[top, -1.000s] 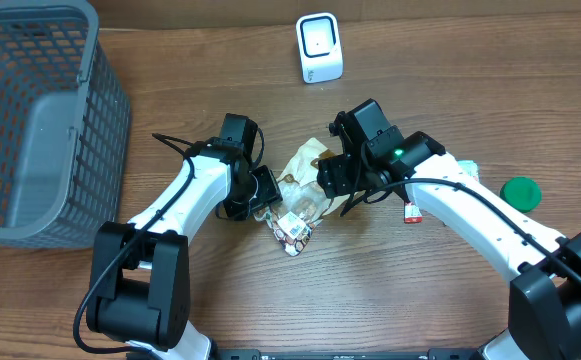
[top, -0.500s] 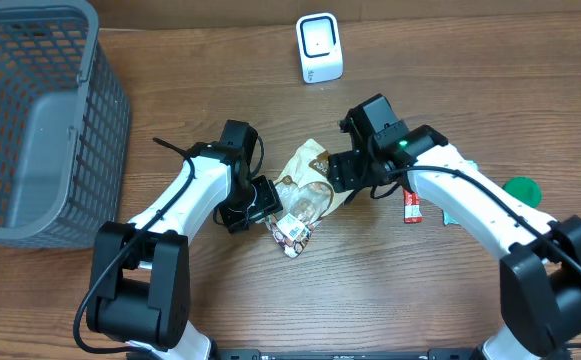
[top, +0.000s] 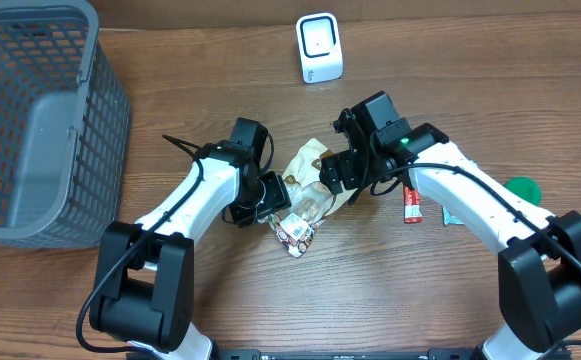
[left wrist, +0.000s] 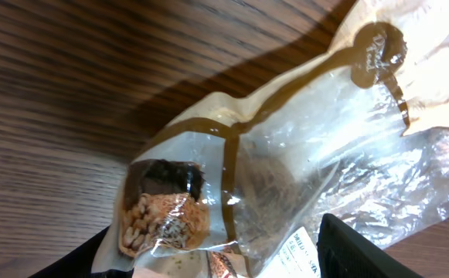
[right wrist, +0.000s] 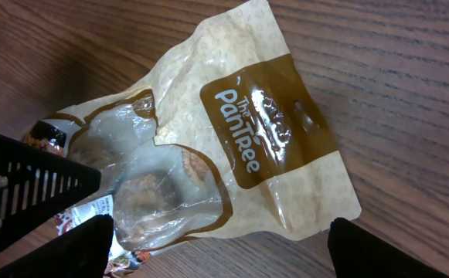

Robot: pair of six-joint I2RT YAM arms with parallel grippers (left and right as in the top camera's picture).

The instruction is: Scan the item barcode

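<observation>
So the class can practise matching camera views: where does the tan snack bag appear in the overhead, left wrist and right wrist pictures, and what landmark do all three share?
Overhead: snack bag lies near the middle of the picture, on the table.
Left wrist: snack bag fills the middle and right, its clear window facing the camera.
Right wrist: snack bag sits in the centre, running from upper right to lower left.
Shared landmark: the table's dark wood grain beneath the bag.
</observation>
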